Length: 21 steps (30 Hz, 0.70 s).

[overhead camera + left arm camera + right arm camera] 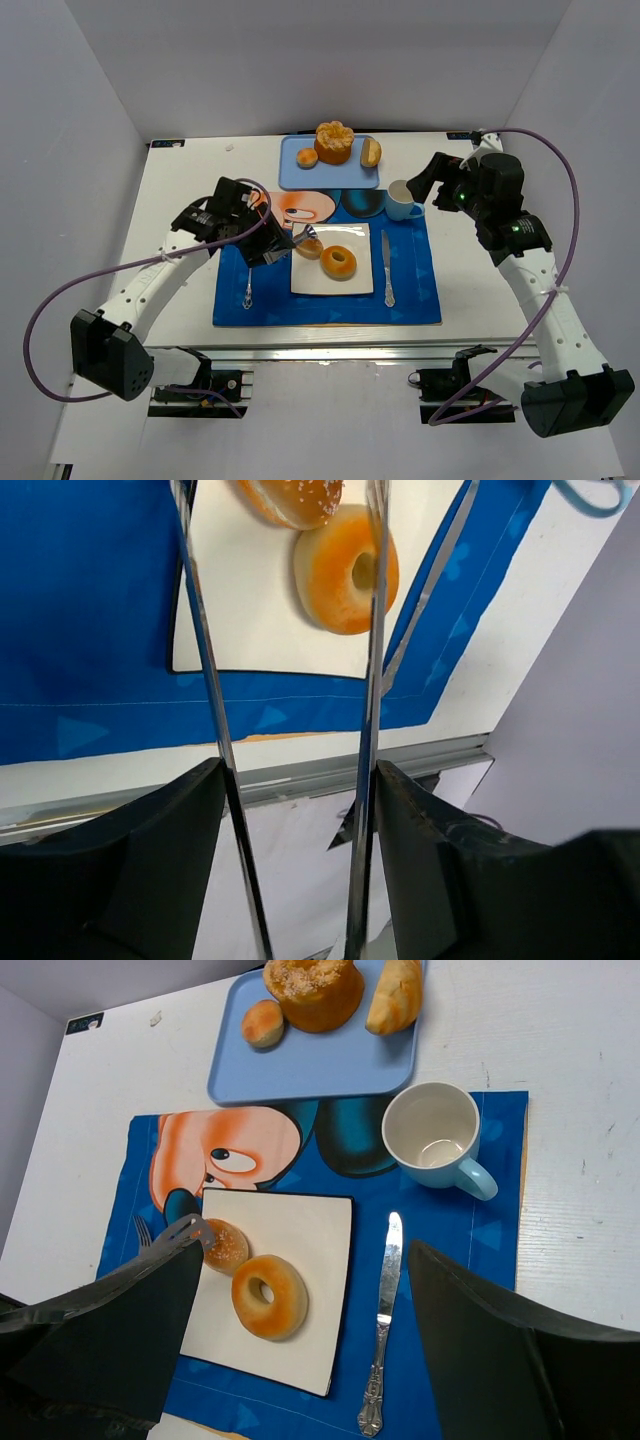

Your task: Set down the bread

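Now the small sugared bun (309, 247) lies on the white plate's (355, 285) left edge beside the ring-shaped bread (338, 262), right at the tips of the left claw's metal tongs, whose long arms (205, 630) stand parted and hold nothing. The right wrist view and the top view show the mug's (433, 1132) inside and the cartoon face on the blue placemat (240, 1155) (no writing is legible anywhere). Whether the right claw (425, 180), raised beside the mug, is parted I cannot tell.

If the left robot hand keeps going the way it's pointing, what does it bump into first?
Probably the small sugared bun at the plate's left edge. The left hand points right at it, the tips of its tongs almost there. The ring donut lies just beyond. Depth is hard to judge.
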### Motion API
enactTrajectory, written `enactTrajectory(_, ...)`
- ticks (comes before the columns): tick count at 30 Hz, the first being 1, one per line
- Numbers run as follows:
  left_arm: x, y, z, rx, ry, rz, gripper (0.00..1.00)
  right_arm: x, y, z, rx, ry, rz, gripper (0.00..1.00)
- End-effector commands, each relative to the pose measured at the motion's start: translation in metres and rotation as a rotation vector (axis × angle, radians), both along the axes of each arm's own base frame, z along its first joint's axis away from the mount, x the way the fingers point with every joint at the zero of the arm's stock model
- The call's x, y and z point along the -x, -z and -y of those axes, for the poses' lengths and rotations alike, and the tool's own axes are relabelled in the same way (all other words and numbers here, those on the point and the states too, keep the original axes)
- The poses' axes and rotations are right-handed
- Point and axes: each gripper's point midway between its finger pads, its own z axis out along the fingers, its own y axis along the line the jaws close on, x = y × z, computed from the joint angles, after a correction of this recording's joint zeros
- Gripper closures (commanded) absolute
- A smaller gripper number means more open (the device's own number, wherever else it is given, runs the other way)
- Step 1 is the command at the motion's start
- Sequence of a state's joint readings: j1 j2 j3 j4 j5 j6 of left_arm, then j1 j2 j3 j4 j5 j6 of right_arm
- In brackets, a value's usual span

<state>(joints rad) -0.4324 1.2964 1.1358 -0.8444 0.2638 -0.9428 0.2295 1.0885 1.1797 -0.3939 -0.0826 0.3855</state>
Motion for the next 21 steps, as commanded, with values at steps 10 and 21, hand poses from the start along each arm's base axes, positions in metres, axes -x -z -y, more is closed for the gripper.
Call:
enactTrajectory(10, -0.019, -0.063, -0.025, -0.115, -0.084, 0.138, 0.48, -0.001, -0.01, -0.003, -0.012, -0.016, 0.034, 0.11)
enactTrajectory(21, -0.094, -0.093, -0.11, -0.489, -0.372, 0.308, 0.51, -0.018, -0.007, -0.009, -0.014, -0.027, 0.018, 0.11)
